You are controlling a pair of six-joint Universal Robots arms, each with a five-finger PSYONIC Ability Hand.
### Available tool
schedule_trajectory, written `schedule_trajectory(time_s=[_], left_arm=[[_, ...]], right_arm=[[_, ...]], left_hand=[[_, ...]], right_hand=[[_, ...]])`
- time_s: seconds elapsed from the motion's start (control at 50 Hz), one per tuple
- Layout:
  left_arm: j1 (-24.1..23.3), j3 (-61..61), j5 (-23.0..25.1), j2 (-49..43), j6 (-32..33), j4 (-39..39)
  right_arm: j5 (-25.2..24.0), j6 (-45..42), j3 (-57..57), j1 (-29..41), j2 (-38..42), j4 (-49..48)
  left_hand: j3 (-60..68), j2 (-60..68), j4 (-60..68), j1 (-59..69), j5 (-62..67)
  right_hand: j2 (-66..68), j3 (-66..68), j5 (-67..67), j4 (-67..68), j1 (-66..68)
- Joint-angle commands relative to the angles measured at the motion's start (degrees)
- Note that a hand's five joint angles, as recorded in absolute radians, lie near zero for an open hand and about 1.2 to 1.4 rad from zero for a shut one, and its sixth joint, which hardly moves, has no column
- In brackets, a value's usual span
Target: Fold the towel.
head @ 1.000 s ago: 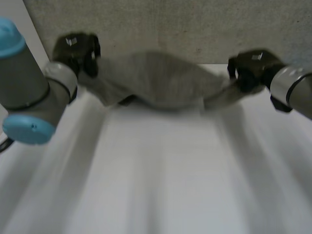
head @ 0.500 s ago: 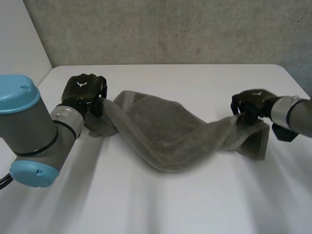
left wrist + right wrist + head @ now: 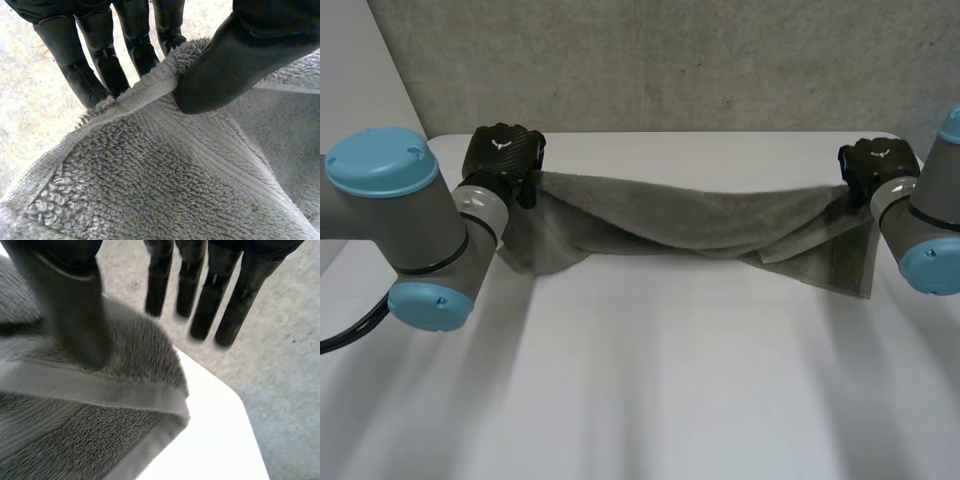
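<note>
The grey towel [image 3: 690, 220] is stretched in a band between both hands over the back of the white table [image 3: 670, 390]. My left hand [image 3: 500, 155] holds its left end. In the left wrist view the thumb [image 3: 235, 60] presses the towel's hem [image 3: 150, 90] against the fingers [image 3: 95, 70]. My right hand [image 3: 870, 165] is at the towel's right end, where a flap hangs down to the table. In the right wrist view the thumb [image 3: 75, 305] rests on the towel [image 3: 75, 430], while the fingers [image 3: 200, 290] stand straight and apart from the cloth.
A grey concrete surface [image 3: 670, 60] lies behind the table's far edge. The table's far right corner [image 3: 220, 440] sits just under my right hand. Bare white tabletop spreads in front of the towel.
The hands are farther apart, and the sagging towel is now pulled into a straighter band. The right hand has shifted right, toward the table's corner.
</note>
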Motion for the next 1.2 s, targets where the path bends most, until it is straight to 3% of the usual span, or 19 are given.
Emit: schedule_trajectory(time_s=[0.02,0.18,0.28,0.42,0.52,0.64,0.92,1.2], left_arm=[[-0.14,1.7,-1.76,-2.25,0.07,-0.04],[-0.05,2.93,-2.47,-3.39,0.07,-0.04],[0.13,3.63,-2.55,-4.01,0.16,-0.04],[0.13,3.37,-2.55,-4.01,0.07,-0.13],[0.13,3.28,-2.55,-4.01,0.07,-0.13],[0.04,2.93,-2.55,-4.01,0.07,-0.22],[0.13,2.66,-2.55,-3.92,0.07,-0.3],[0.04,2.66,-2.47,-4.09,0.07,-0.13]], right_arm=[[-0.5,-0.11,4.08,0.11,-0.81,1.58],[-1.29,-0.11,14.28,-0.85,-12.32,0.7],[-7.86,-1.6,22.69,-0.85,-21.09,1.14],[-13.94,-5.99,29.21,-0.68,-24.54,1.23],[-14.91,-8.2,29.31,-0.15,-22.43,0.7],[-14.56,-10.13,22.91,-0.06,-12.69,1.49],[-14.83,-9.78,8.93,0.02,0.59,1.41],[-14.83,-9.78,4.52,3.1,6.92,-0.96]], left_hand=[[-8.49,-6.86,-7.41,-3.01,-14.98],[-8.49,-6.86,-7.41,-3.01,-14.98],[-8.49,-6.86,-7.41,-3.01,-14.98],[-8.49,-6.86,-7.41,-3.01,-14.98],[-8.49,-6.86,-7.41,-3.01,-14.98],[-8.49,-6.86,-7.41,-3.01,-14.98],[-8.49,-6.86,-7.41,-3.01,-14.98],[-8.49,-6.86,-7.41,-3.01,-14.98]], right_hand=[[-21.44,-23.86,-22.07,-23.34,-22.41],[-20.68,-23.1,-21.32,-22.58,-21.65],[-11.8,-14.22,-12.44,-13.7,-12.77],[-3.56,-5.98,-4.2,-5.46,-4.53],[2.7,0.28,2.06,0.8,1.73],[6.56,4.14,5.93,4.67,5.59],[-5.71,-8.13,-6.34,-7.6,-6.68],[-3.36,-5.78,-4.0,-5.26,-4.33]])
